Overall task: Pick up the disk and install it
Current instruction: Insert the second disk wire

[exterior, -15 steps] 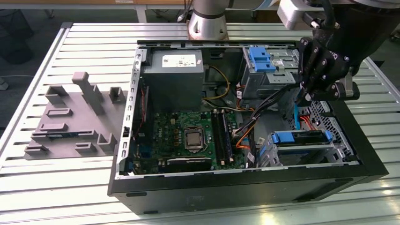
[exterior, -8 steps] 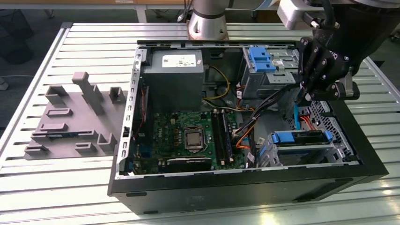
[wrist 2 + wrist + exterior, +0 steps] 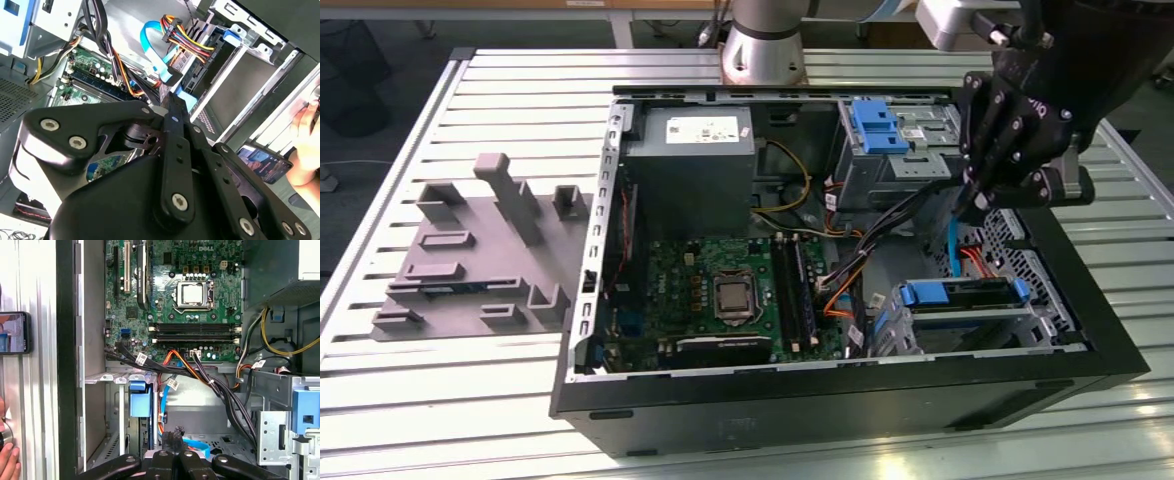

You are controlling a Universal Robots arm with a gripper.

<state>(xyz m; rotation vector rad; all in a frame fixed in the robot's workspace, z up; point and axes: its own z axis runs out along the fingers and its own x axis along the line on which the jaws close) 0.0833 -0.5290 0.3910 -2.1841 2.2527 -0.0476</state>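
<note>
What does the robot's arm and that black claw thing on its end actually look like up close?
The arm is a round silver-grey column with a darker band. Its hand is matte black, built from flat angular link plates joined by silver screw heads and pivot pins, like a folding metal linkage. A pale grey box sits just above it. In the second wrist view the same black plates and round silver screws show close up.

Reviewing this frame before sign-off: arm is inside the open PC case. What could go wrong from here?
1. The black gripper hangs right by the bundle of orange, yellow and black wires and the flat blue data cable; it could snag them.
2. The green motherboard lies exposed nearby; a stray move might strike it.
3. A person's hand rests beside the case, near the arm.
</note>
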